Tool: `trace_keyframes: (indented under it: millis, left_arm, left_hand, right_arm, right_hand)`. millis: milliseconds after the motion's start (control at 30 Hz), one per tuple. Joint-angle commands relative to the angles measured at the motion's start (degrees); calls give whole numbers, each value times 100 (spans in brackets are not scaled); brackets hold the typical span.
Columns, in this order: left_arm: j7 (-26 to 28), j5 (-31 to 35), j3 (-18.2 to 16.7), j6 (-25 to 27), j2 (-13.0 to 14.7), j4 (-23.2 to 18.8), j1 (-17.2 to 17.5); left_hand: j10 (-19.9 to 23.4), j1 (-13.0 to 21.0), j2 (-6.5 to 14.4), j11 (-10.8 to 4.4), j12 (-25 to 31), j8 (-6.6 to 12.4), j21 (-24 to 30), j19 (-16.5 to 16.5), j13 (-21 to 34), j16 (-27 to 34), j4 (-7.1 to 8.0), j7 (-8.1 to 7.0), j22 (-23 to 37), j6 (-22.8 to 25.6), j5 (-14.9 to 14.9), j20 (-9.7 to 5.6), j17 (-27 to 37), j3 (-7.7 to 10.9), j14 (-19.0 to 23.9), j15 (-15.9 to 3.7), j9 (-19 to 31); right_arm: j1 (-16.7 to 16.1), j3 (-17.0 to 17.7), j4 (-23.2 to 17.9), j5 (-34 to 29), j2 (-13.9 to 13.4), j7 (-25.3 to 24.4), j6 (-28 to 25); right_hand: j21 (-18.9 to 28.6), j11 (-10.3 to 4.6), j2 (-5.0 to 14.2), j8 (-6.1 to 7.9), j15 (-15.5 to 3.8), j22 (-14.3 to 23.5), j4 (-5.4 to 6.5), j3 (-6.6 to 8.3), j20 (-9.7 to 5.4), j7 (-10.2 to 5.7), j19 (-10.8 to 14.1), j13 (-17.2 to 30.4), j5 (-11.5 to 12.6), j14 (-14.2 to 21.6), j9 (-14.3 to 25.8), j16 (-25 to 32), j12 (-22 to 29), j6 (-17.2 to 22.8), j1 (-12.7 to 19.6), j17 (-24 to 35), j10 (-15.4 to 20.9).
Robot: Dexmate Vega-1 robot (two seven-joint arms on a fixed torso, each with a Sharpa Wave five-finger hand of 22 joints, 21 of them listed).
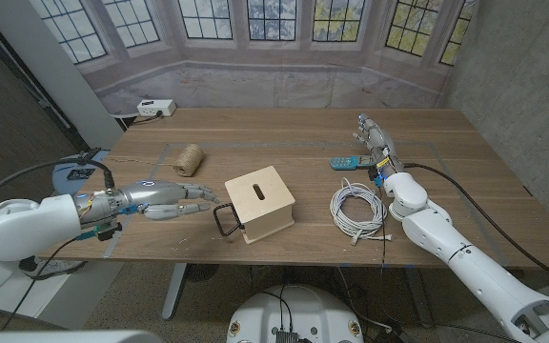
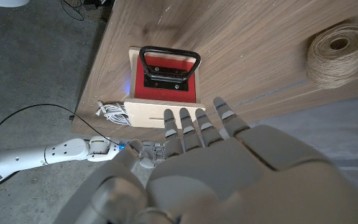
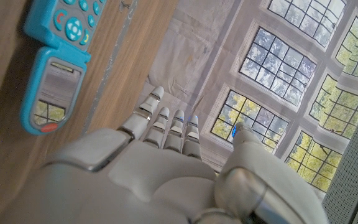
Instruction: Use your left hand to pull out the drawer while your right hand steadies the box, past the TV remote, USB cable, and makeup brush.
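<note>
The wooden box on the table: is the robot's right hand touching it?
No. In the head view the right hand is far beyond the coiled white cable, well apart from the wooden box.

**Camera setup: one high head view, two close wrist views**

Head view: fixed on the robot's head, looks down and forward over the whole desk (image 1: 294,129) to the windowed back wall; both arms enter from the bottom corners.

Left wrist view: sits close behind the left hand (image 2: 229,168), looks along its fingers at the wooden box (image 2: 165,87) and its black handle (image 2: 169,65), near range; picture is turned, floor visible beside the desk edge. Shares box, twine spool (image 2: 337,53), white cable coil (image 2: 112,113) and the right arm with the head view.

Right wrist view: close behind the right hand (image 3: 160,168), facing the windows; shares the blue remote (image 3: 58,62) with the head view.
</note>
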Motion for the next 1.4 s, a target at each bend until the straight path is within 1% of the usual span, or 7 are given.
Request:
trace_keyframes:
  millis: [33,300,600,900,967,1100,1400]
  left_arm:
    - [-219,68,114,118,207,76,-207]
    - [-361,-22,278,233,454,194,-376]
    - [-443,-192,484,252,725,351,-555]
    - [-419,-282,706,274,926,506,-693]
    - [-418,-362,802,275,995,571,-753]
    - [-394,-437,989,266,1145,677,-864]
    - [-350,-617,1339,290,1499,882,-1103]
  left_hand:
    - [103,-77,-1,-3,35,10,-35,-93,33,32,2,-39,11,62,27,-58,19,40,108,-44,21]
    - [297,-171,-17,-25,69,-7,-81,-236,36,71,29,-163,13,209,22,-103,39,31,302,-173,21]
    - [503,-251,-20,-68,108,-25,-78,-261,40,149,47,-200,12,334,22,-121,64,19,583,-214,21]
    - [645,-282,-19,-62,134,-21,-67,-243,41,168,45,-194,9,452,23,-150,72,19,700,-256,22]
    - [662,-285,-18,-82,136,-28,-66,-241,42,174,44,-207,9,454,24,-155,71,21,730,-271,22]
    - [689,-289,-16,-75,137,-43,-62,-232,43,178,42,-226,9,449,25,-151,71,24,770,-298,22]
    - [724,-294,-15,-94,134,-56,-60,-230,44,169,38,-225,8,473,26,-160,68,31,796,-316,22]
  right_arm:
    - [-73,-39,-595,-385,-198,-225,-253]
    - [-98,-75,-954,-638,-331,-198,-300]
    - [-122,-141,-1384,-900,-467,-214,-631]
    - [-125,-284,-1595,-1040,-506,-147,-920]
    - [-146,-326,-1649,-1070,-531,-122,-996]
    - [-161,-407,-1775,-1147,-582,-100,-1227]
    - [-167,-527,-1945,-1261,-626,-82,-1520]
  right_hand:
    - [2,-3,15,6,-141,6,-22,1,30,-9,-34,16,-1,-50,27,30,-8,-12,7,15,-13]
    - [-13,-3,-5,-2,-126,6,-24,-24,64,5,-100,16,-4,-90,27,23,-20,-50,-25,17,-67]
    - [-45,11,-16,-7,-110,5,-36,-43,49,1,-240,15,-2,-147,26,10,-32,-89,-45,14,-133]
    - [-48,7,-7,-8,-102,3,-55,-46,-16,6,-308,13,3,-180,25,6,-29,-116,-41,8,-160]
    - [-34,80,1,7,-94,0,-64,-47,-101,31,-302,12,5,-171,25,15,-9,-89,-40,6,-128]
    - [-34,96,13,22,-86,-4,-75,-46,-172,56,-324,11,8,-163,24,23,-2,-54,-35,5,-121]
    - [-41,86,19,24,-91,-8,-92,-48,-188,61,-373,10,9,-167,23,27,3,-52,-27,3,-121]
